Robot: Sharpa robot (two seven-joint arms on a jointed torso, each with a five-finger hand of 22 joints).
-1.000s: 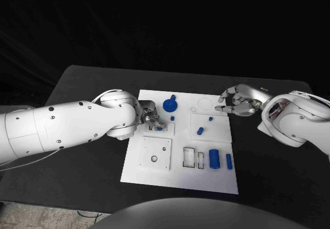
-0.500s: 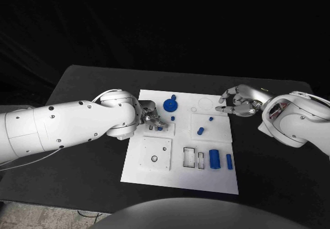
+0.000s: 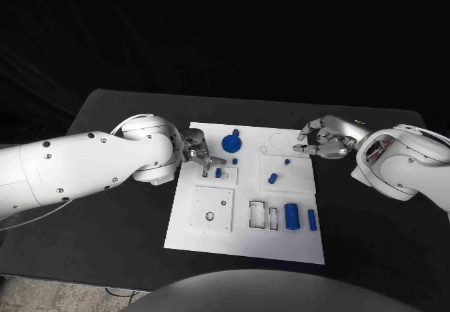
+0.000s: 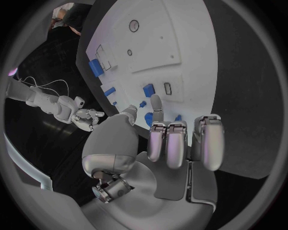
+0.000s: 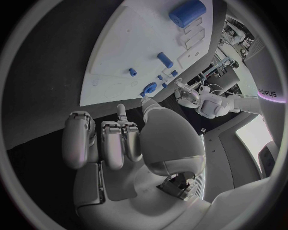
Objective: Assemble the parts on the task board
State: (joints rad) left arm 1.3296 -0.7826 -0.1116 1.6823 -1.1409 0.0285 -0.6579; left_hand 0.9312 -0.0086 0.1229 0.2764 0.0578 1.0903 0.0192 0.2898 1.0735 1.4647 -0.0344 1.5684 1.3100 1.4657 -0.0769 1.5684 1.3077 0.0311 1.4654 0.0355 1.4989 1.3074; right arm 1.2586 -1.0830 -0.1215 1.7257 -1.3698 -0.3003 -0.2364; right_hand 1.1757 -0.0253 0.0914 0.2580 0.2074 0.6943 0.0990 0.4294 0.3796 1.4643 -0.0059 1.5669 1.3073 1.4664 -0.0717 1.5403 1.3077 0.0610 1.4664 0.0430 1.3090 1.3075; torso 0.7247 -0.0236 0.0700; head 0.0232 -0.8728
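Note:
The white task board (image 3: 246, 229) lies mid-table, also in the left wrist view (image 4: 180, 43) and the right wrist view (image 5: 138, 52). My left hand (image 3: 199, 155) (image 4: 174, 139) hovers at the board's left edge and holds nothing. One finger reaches toward a small blue piece (image 3: 218, 173) (image 4: 148, 89) standing in a small oblong plate. My right hand (image 3: 324, 140) (image 5: 120, 139) hangs at the board's far right edge, holding nothing. A blue gear (image 3: 231, 141), a blue peg (image 3: 273, 177), a blue cylinder (image 3: 292, 216) (image 5: 187, 12) and a blue bar (image 3: 311, 220) sit on the board.
A square plate with a round hole (image 3: 212, 208) and two rectangular slots (image 3: 258, 214) lie on the board's near half. Black table (image 3: 112, 214) surrounds the board, with room at the front and on both sides.
My left hand has drawn back from the small blue piece, up and to the left, and the piece stays in its plate. The right hand has not moved.

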